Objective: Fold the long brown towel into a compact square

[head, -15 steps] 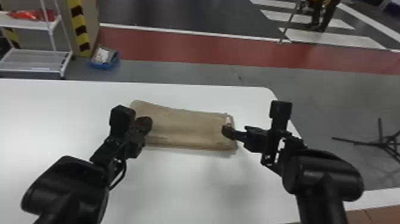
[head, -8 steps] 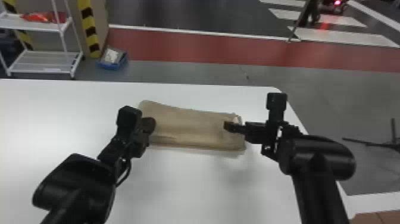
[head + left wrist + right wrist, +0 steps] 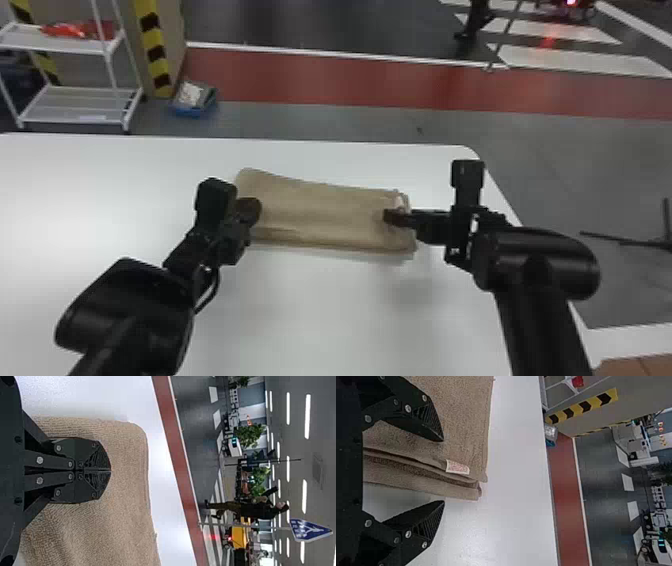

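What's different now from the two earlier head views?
The right gripper has shifted forward and slightly to the robot's left, farther over the right end of the towel. The head view has swung slightly left. No taking hold or letting go is visible. The towel stayed folded in place on the table, the left gripper near its left end.

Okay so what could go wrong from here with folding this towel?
The right gripper's open fingers straddle the layered end of the towel; closing there might catch only some layers and pull the fold apart. The white label lies along that edge and could get pinched too. The left gripper's fingers are shut over the other end, so they probably wouldn't stop it sliding if the right side pulls.
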You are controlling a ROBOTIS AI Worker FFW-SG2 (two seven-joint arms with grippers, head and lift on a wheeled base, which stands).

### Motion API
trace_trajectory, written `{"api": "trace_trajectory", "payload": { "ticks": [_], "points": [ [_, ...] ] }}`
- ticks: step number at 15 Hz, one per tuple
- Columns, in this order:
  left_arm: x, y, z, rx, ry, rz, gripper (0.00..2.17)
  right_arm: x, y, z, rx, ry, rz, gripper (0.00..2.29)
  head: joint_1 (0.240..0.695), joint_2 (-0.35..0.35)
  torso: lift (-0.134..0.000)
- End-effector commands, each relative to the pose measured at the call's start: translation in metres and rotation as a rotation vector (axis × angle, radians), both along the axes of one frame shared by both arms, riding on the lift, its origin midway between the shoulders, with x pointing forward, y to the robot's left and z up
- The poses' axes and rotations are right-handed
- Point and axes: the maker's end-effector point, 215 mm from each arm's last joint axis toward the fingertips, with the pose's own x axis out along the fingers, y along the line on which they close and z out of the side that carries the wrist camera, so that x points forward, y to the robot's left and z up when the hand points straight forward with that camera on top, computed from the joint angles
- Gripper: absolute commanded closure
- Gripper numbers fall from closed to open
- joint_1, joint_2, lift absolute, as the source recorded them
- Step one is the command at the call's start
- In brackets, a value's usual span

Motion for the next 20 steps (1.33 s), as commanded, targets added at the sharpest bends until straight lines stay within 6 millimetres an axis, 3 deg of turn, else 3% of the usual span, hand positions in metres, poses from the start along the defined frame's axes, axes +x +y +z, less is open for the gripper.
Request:
{"api": "trace_trajectory", "payload": {
  "ticks": [1,3,6,7,14,18,20],
  "points": [
    [0.001,0.001,-0.003,0.002,0.006,0.002,1.89,-0.002,0.002,-0.001,0.015,0.012,0.008,0.55,0.695,-0.181,-0.120],
    [0.002,0.003,-0.006,0.009,0.011,0.002,1.89,-0.005,0.008,-0.005,0.039,0.036,0.024,0.61,0.695,-0.179,-0.120],
    [0.002,0.004,-0.010,0.018,0.017,-0.001,1.89,-0.011,0.029,-0.001,0.124,0.063,0.059,1.12,0.695,-0.170,-0.120],
    [0.002,0.004,-0.013,0.020,0.025,-0.004,1.89,-0.009,0.037,0.009,0.154,0.049,0.075,1.18,0.695,-0.162,-0.120],
    [-0.002,-0.002,-0.018,0.023,0.039,-0.016,1.89,-0.023,0.127,0.114,0.273,-0.027,0.226,1.21,0.695,-0.103,-0.120],
    [-0.012,-0.003,-0.030,0.023,0.078,-0.015,1.89,-0.009,0.166,0.142,0.287,-0.063,0.265,1.21,0.695,-0.070,-0.120],
    [-0.019,-0.004,-0.030,0.020,0.098,-0.014,1.89,0.001,0.170,0.137,0.263,-0.059,0.261,1.21,0.695,-0.045,-0.120]
  ]
}}
